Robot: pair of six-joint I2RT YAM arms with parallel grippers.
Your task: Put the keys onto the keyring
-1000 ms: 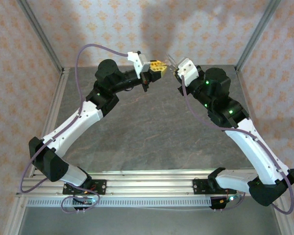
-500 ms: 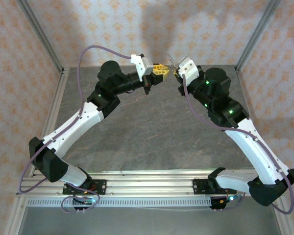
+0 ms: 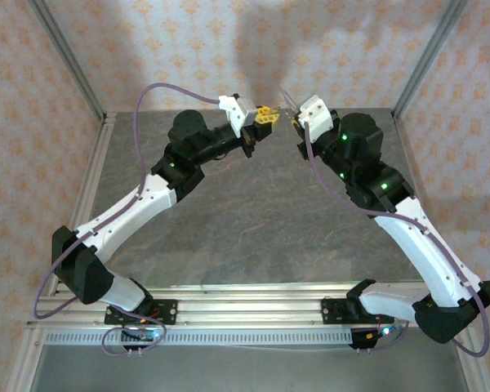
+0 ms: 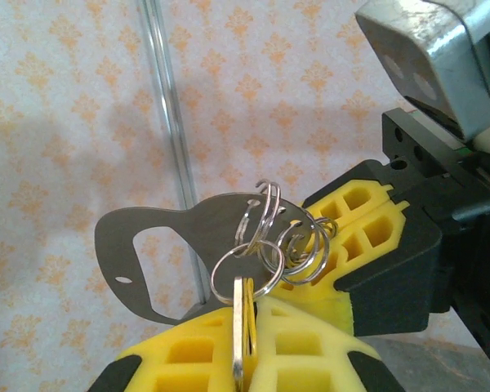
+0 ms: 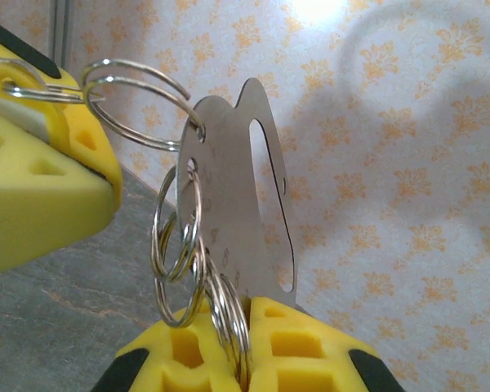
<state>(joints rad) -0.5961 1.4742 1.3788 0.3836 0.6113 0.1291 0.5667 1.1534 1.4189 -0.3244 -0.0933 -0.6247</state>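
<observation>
Left hand (image 4: 245,305) tight on key (image 4: 241,335), right hand (image 5: 243,325) tight on keyring (image 5: 178,245) beside steel tag (image 5: 247,204).

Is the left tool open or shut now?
Shut. The left tool has its yellow fingers pressed together on a thin key, with no gap showing.

Glossy silver wire rings of the keyring (image 4: 269,245), flat tag (image 4: 192,229) of dull brushed sheet metal, thin brassy key (image 4: 242,318), matt yellow plastic fingers (image 4: 310,343), matt grey stone-look table (image 3: 253,220), patterned papered wall (image 3: 188,49)
</observation>
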